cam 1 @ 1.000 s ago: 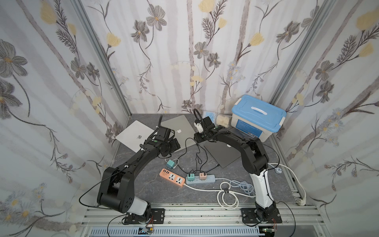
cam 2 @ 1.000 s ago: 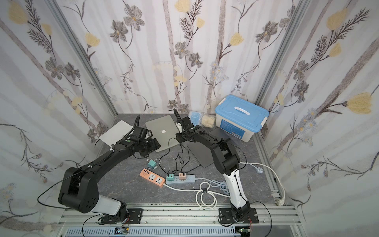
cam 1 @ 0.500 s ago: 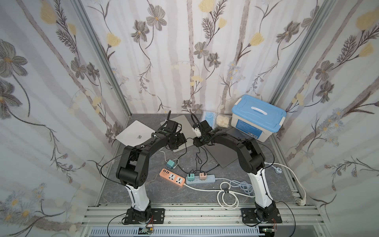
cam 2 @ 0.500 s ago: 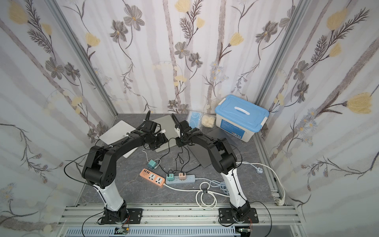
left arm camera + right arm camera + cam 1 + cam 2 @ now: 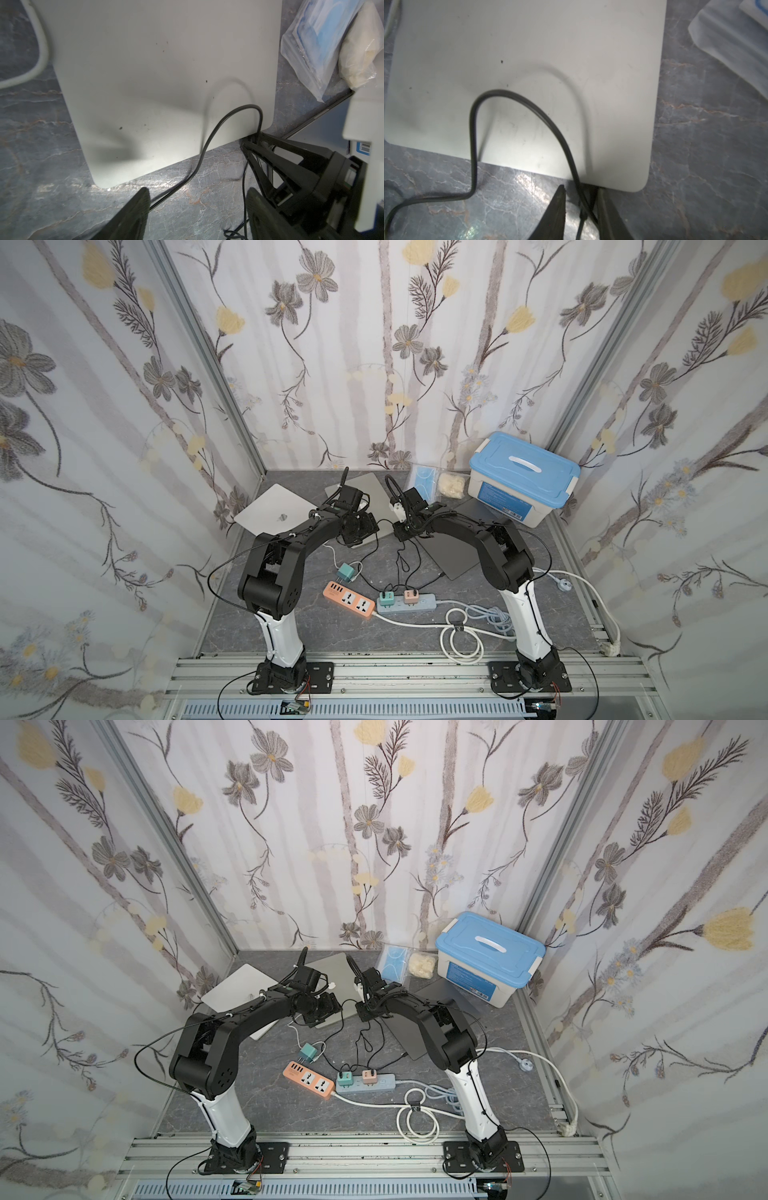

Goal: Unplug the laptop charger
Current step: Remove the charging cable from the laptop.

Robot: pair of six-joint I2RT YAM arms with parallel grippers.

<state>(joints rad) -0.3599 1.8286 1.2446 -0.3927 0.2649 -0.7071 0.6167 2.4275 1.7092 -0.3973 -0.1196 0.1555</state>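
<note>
While I'm on the left wrist view, my left gripper (image 5: 198,192) sits at the bottom middle of the frame. Its jaws are spread wide with nothing in them, just below the grey laptop (image 5: 158,72). The black charger cable (image 5: 218,124) loops over the lid and drops off at the laptop's lower right corner. That's where my right gripper (image 5: 580,188) straddles it, jaws narrow. Honestly can't tell if it's actually pinching yet.

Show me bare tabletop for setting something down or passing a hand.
Bare: the front-left strip between the orange power strip and the rail; the right-front corner between the round plug and that rail. Crowded: the centre, under black cables and chargers.
</note>
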